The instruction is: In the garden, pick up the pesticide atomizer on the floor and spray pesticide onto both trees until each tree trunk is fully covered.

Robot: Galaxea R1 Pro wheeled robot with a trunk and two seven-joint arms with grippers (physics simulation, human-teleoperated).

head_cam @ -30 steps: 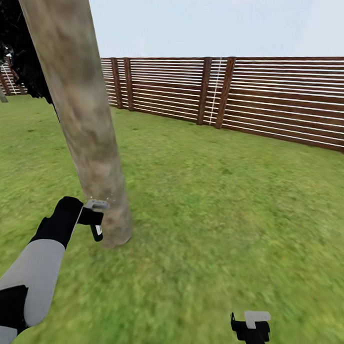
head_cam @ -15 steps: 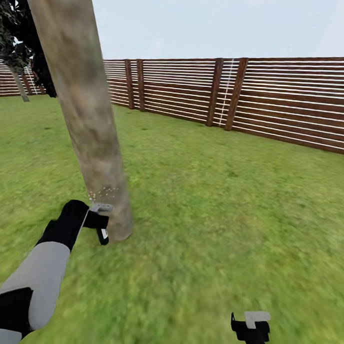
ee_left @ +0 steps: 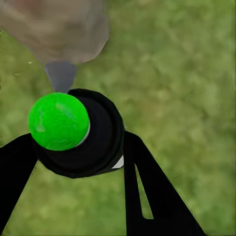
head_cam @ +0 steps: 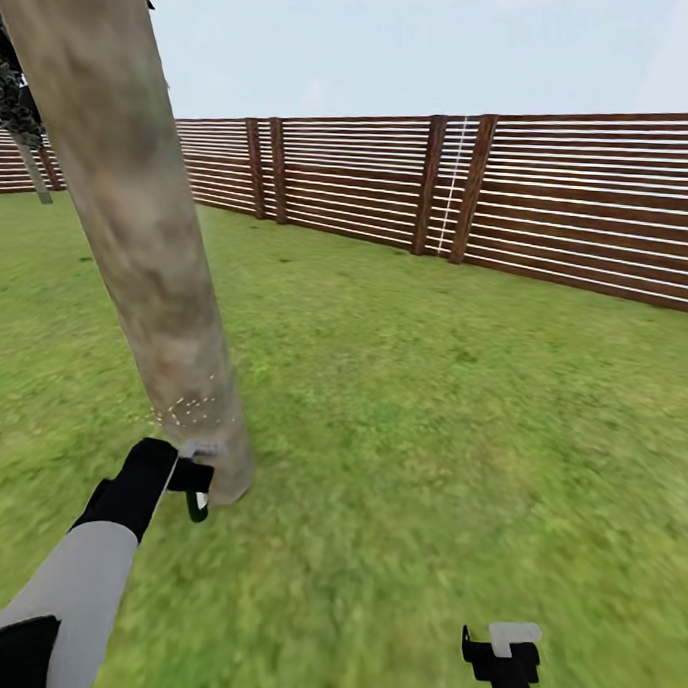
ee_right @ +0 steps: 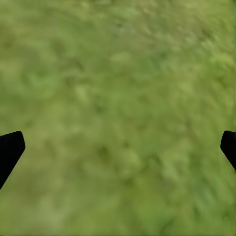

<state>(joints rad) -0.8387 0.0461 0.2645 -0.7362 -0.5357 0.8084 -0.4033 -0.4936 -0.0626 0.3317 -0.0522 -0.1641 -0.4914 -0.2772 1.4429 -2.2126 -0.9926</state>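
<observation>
The garden lawn (head_cam: 431, 408) spreads blurry green across the head view, closed at the back by a brown fence (head_cam: 551, 198) of horizontal wooden slats under a pale sky. A thick tree trunk (head_cam: 129, 235) of blotchy grey-brown bark rises from the grass towards the lawn's left side, leaning across the picture's upper left corner; a dark, thin-trunked tree (head_cam: 18, 120) stands far behind it by the fence. A scatter of pale specks (head_cam: 191, 412) sits on the bark low on the trunk, just above the sprayer.

The left arm (head_cam: 84, 573), grey with a black wrist, reaches to the foot of the trunk. Its left gripper (ee_left: 81, 147) is closed around the pesticide atomizer (ee_left: 78, 132), one black finger on each side of the round dark body (a bright green cap sits on top, a grey nozzle points at the bark just beside it). In the head view the atomizer (head_cam: 193, 478) is held just beside the trunk's base, above the grass.

The right gripper (ee_right: 118, 147) hangs over bare grass near the lawn's lower right, well apart from the trunk, its fingertips (ee_right: 10, 147) spread wide with nothing between them.
</observation>
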